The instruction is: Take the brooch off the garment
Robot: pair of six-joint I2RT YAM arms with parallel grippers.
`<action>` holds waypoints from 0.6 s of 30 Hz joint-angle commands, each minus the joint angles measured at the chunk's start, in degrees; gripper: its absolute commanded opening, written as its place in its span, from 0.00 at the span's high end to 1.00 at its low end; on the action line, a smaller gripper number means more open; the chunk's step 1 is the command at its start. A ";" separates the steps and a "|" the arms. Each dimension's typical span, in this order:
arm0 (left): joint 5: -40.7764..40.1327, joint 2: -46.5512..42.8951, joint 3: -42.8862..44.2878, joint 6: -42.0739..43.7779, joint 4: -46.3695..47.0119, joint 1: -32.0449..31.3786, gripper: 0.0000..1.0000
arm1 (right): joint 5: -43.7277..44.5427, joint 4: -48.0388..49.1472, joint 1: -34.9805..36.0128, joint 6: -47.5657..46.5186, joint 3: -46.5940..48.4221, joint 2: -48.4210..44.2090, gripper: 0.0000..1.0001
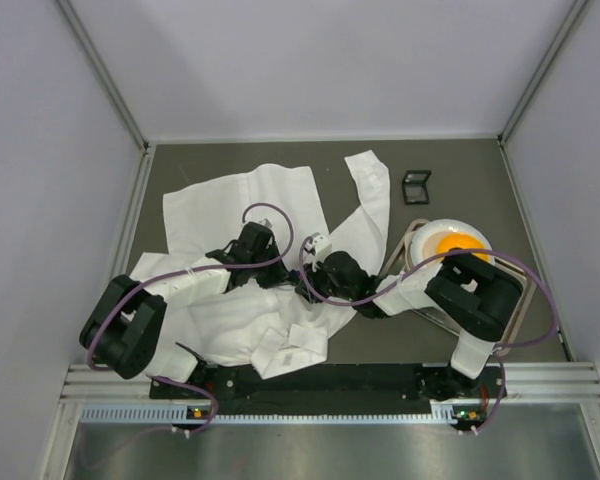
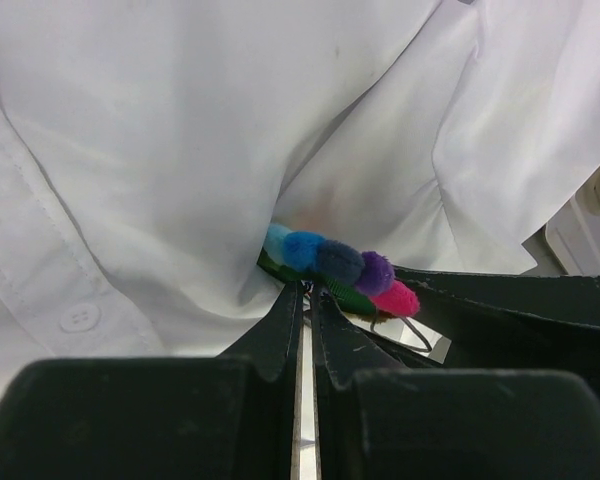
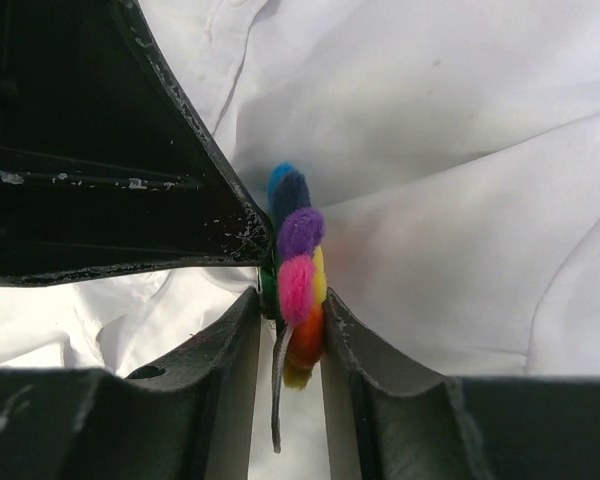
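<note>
The garment (image 1: 240, 200) is a creased white shirt spread over the grey table. It fills the left wrist view (image 2: 180, 150) and the right wrist view (image 3: 460, 180). The brooch (image 3: 300, 270) is seen edge-on, with blue, purple, pink, yellow and orange petals and a green back, and its metal pin hangs down. My right gripper (image 3: 292, 315) is part open around it. In the left wrist view the brooch (image 2: 340, 265) sits just beyond my left gripper (image 2: 306, 292), which is shut on the brooch's green back. In the top view both grippers, left (image 1: 280, 272) and right (image 1: 315, 282), meet over the shirt and hide the brooch.
A small black box (image 1: 416, 186) lies at the back right. A white plate with an orange object (image 1: 455, 243) sits partly under the right arm. Grey walls close in the table on three sides. A metal rail (image 1: 330, 385) runs along the near edge.
</note>
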 commanded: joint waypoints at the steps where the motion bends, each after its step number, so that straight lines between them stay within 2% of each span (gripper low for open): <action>1: -0.05 -2.04 1.12 0.43 0.71 -0.23 1.00 | 0.80 2.82 0.39 0.71 1.95 0.78 0.70; 11: -0.67 -2.39 0.42 0.43 0.80 -0.23 1.00 | 0.80 4.31 -0.22 3.09 2.39 1.48 0.67; 18: -0.31 -2.57 -0.02 0.34 1.41 -0.23 1.00 | 0.53 4.84 -0.57 3.35 2.48 1.84 0.71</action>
